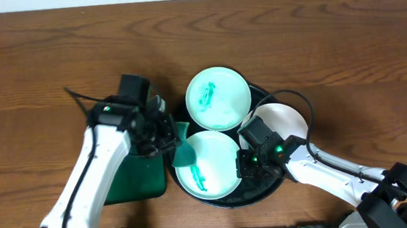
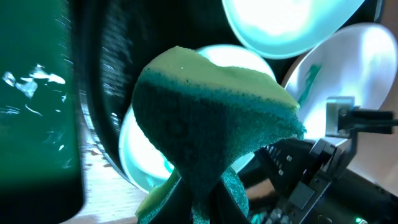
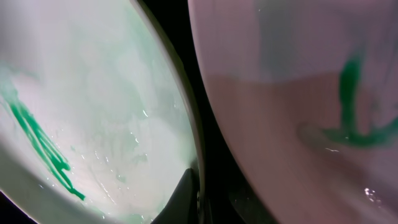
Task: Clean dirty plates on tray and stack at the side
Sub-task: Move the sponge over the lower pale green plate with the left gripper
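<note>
overhead view: the wooden surface (image 1: pixel 32 69) carries the round black tray (image 1: pixel 257 191). a green tray (image 1: pixel 139 179) lies just off its left rim. three plates sit on the black tray, each with green smears: an upper mint plate (image 1: pixel 218 98) over its far rim, a lower mint plate (image 1: pixel 208 168) at its near left, and a white plate (image 1: pixel 287 118) at its right rim. the left hand (image 1: pixel 167 137), over the tray's left rim, is clamped tight on a green sponge (image 1: pixel 185 153) hanging over the lower mint plate's edge. the right hand (image 1: pixel 245 167), near the tray's middle, is fully closed on the lower mint plate's rim. its tip sits in the gap between the lower mint and white plates.
</note>
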Robot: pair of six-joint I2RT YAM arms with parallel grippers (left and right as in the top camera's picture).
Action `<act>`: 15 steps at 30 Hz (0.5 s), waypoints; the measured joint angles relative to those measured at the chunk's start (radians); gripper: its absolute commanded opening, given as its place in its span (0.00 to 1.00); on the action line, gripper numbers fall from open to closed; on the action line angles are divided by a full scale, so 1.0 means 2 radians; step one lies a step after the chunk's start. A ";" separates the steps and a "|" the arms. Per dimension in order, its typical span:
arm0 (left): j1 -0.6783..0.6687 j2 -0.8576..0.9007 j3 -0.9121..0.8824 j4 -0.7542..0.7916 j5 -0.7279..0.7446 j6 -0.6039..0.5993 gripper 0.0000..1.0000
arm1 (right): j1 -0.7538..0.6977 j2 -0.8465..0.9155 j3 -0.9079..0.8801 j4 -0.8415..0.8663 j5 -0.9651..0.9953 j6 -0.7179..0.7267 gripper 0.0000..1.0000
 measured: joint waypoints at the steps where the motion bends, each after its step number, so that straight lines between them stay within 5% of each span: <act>1: -0.002 0.005 0.000 0.000 0.003 0.000 0.07 | 0.000 0.000 0.000 0.000 0.000 0.000 0.01; 15: -0.141 0.161 -0.008 0.088 -0.038 0.041 0.07 | 0.000 0.001 -0.001 0.003 -0.004 0.000 0.01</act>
